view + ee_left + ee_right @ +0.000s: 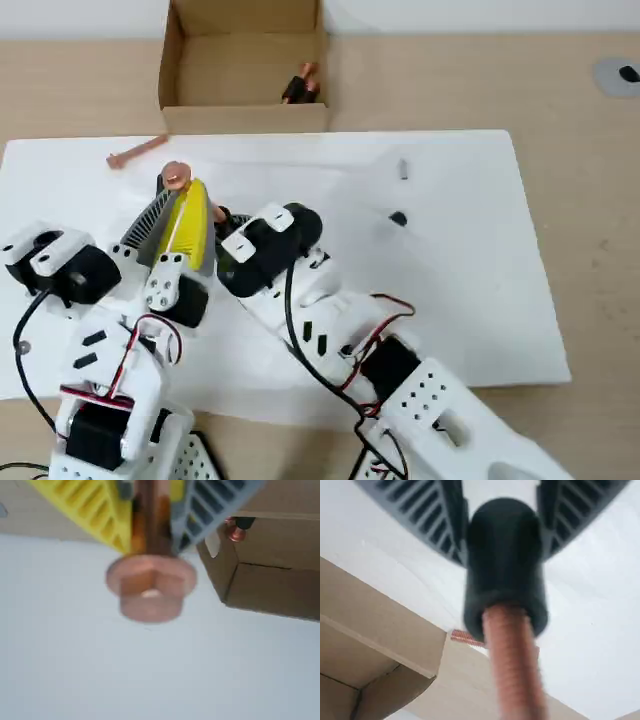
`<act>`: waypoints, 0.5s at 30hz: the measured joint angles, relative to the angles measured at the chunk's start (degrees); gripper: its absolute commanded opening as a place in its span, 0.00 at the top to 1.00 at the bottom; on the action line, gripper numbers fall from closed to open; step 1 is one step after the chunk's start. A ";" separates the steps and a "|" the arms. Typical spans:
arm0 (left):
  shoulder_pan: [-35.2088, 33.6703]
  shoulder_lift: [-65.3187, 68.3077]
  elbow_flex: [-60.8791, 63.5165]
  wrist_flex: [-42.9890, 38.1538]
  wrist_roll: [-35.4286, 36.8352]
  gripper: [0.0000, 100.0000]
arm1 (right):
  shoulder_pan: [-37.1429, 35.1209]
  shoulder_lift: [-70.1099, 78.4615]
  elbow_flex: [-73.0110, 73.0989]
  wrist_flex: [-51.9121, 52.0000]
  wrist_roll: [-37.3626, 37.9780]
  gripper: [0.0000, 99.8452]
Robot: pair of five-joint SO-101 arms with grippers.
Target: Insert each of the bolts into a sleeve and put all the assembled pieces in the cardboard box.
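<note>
A light wooden desk [600, 200] is stretching across the high view; a white sheet [450, 300] is covering its middle; a grey round port [618, 75] is sitting in the desk at 2 o'clock; a pale strip [450, 15] is running along 12 o'clock; soft, even light is falling.

Your left tool [180, 190], yellow and grey, grips a copper bolt [176, 176] over the white sheet [470, 300]. A loose bolt [137, 152] lies nearby. A small grey piece [403, 169] and a small dark piece [398, 218] lie well right. Two assembled pieces sit in the cardboard box [240, 118].
</note>
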 measured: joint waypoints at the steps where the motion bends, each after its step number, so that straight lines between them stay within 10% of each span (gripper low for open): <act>1: -0.18 0.00 0.09 -0.70 0.00 0.99 | 0.00 0.00 -0.09 0.00 0.00 0.99; 15: -1.41 0.00 2.46 -6.51 -0.09 0.99 | 0.18 0.00 -0.09 0.00 0.00 0.99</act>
